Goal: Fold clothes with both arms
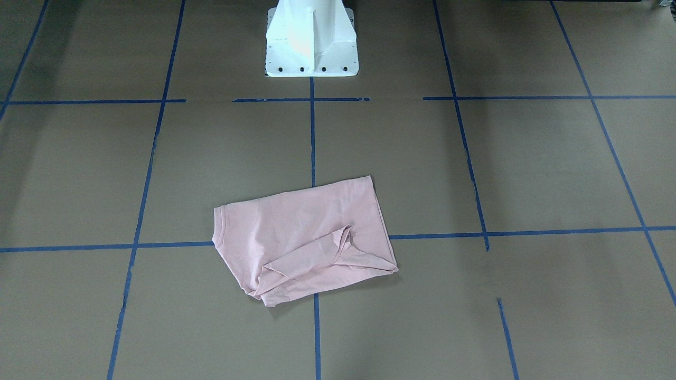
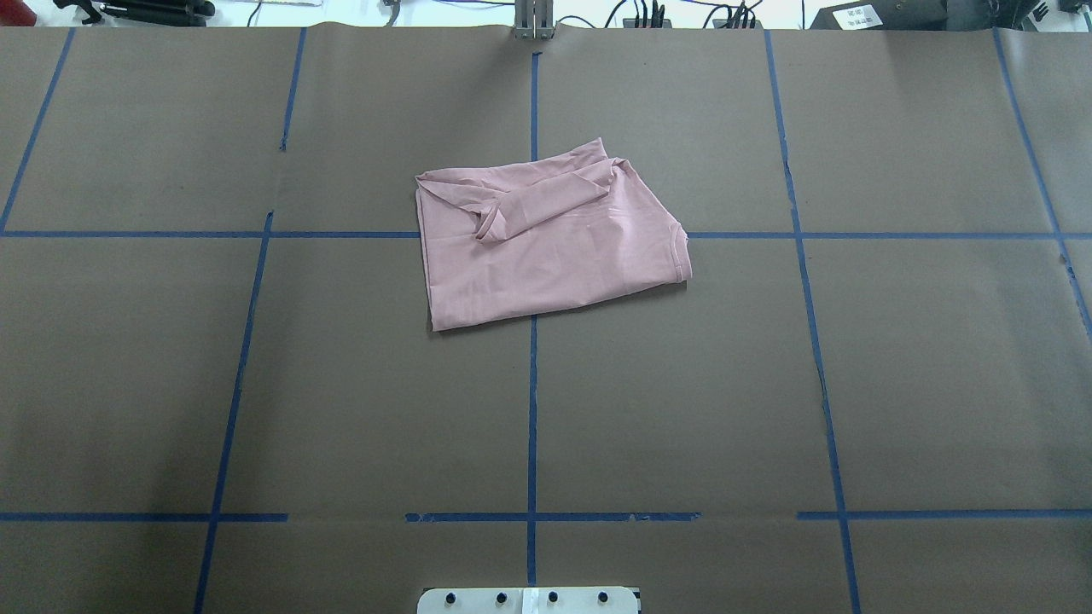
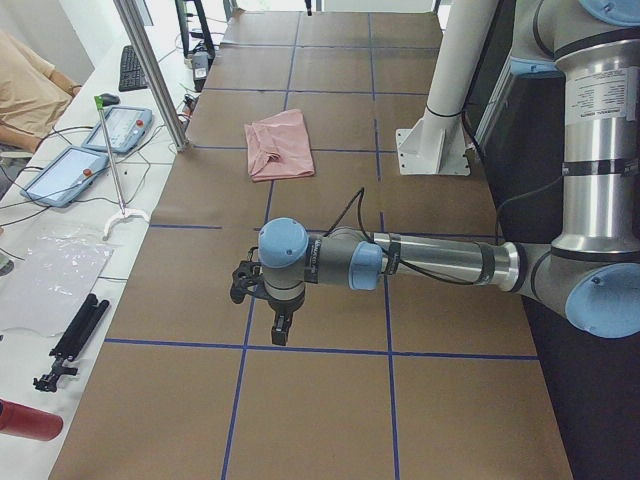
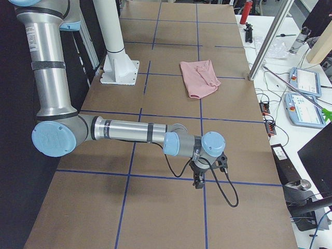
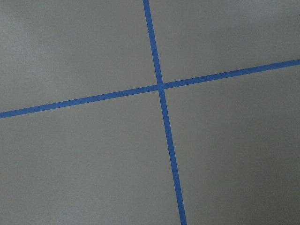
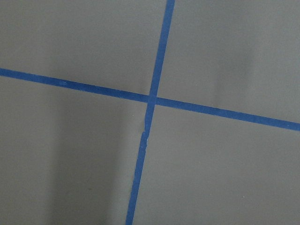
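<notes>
Soft matt cloth shirt (image 2: pixel 554 264); matt paper tbl (image 2: pixel 256 384)

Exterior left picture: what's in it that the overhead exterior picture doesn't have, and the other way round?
Only exterior left shows the robot's left arm, its claw hanging over the table, two tablets and a person's sleeve. Only the overhead exterior shows a dark labelled box at the table's far right corner. Both show the folded pink T-shirt, the blue tape lines and the white base.
</notes>
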Robot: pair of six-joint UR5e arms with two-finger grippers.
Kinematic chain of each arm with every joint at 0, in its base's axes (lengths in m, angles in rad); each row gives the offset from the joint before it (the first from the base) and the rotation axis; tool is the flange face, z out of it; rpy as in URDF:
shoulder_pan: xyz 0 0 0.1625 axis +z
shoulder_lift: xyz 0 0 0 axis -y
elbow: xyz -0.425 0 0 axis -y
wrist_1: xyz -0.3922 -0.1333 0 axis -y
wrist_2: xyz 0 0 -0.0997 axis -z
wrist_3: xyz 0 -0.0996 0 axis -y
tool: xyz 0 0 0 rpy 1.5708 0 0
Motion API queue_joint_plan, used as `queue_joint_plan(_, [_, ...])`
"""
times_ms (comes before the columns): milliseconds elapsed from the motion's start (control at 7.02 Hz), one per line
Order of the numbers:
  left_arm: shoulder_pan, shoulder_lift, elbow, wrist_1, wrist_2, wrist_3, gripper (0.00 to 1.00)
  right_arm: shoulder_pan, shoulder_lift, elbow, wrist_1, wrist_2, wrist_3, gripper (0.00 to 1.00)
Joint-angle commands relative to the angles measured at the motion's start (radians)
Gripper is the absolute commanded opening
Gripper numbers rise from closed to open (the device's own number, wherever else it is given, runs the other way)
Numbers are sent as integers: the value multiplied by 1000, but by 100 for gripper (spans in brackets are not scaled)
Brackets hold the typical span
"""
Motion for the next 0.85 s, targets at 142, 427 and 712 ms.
queue_joint_plan(142, [23, -3, -2, 0, 7, -40, 100, 0, 0, -2, 0, 9, 0, 100])
queue_joint_plan(427, [43, -3, -7, -6, 25, -132, 100, 0, 0, -2, 0, 9, 0, 100])
queue_joint_plan(712, [49, 2, -6, -35, 79, -137, 100, 0, 0, -2, 1, 9, -2, 100])
